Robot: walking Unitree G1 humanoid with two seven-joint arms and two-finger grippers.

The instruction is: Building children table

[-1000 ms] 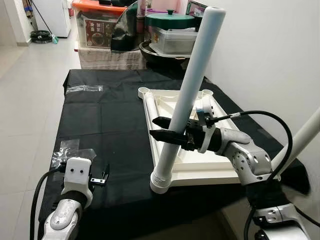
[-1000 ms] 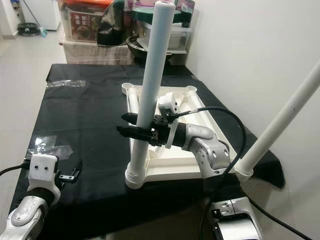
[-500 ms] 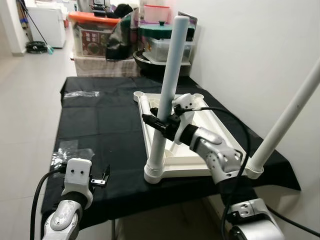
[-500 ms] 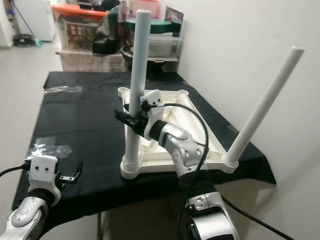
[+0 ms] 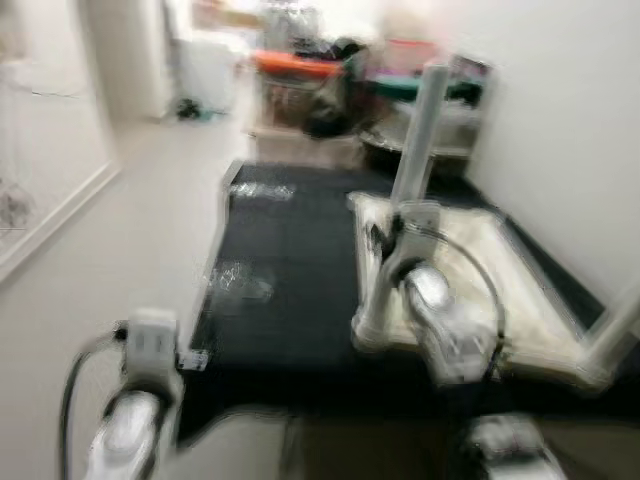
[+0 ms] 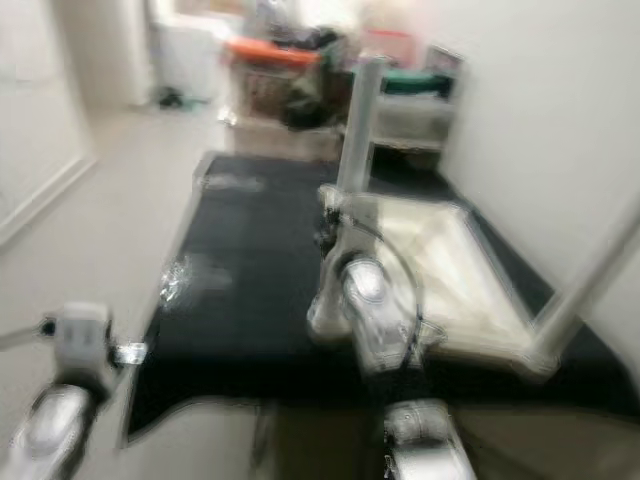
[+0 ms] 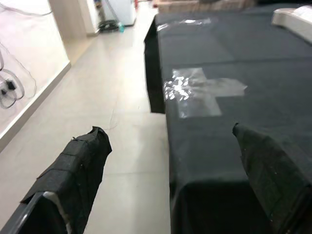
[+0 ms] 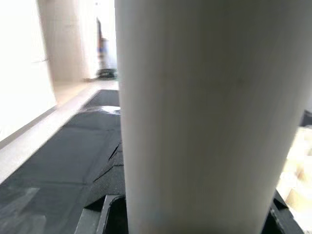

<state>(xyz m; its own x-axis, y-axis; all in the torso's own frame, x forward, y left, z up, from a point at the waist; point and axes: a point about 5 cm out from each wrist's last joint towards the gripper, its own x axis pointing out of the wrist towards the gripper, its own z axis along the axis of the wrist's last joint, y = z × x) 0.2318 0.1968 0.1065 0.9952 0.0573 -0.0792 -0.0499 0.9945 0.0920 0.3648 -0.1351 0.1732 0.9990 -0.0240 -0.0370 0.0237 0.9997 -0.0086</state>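
Observation:
The eye views are blurred. An upturned white children's tabletop (image 5: 470, 260) lies on a table covered in black cloth (image 5: 290, 260). One white leg (image 5: 415, 150) stands upright at its near left corner. My right gripper (image 5: 385, 240) is shut on this leg low down, and the leg (image 8: 204, 117) looms close between its black fingers (image 8: 105, 190). A second leg (image 6: 590, 290) stands at the near right corner. My left gripper (image 7: 170, 180) is open and holds nothing, low at the table's near left corner, partly over the floor.
Strips of clear tape are stuck on the cloth near the left edge. Storage boxes and pots (image 5: 300, 75) stand behind the table. A white wall (image 5: 560, 120) runs along the right side. Bare floor (image 5: 100, 250) lies to the left.
The whole picture has shifted and blurred, so the camera has moved back and to the left. My right gripper stays on the upright leg. My left arm has moved left and slightly down.

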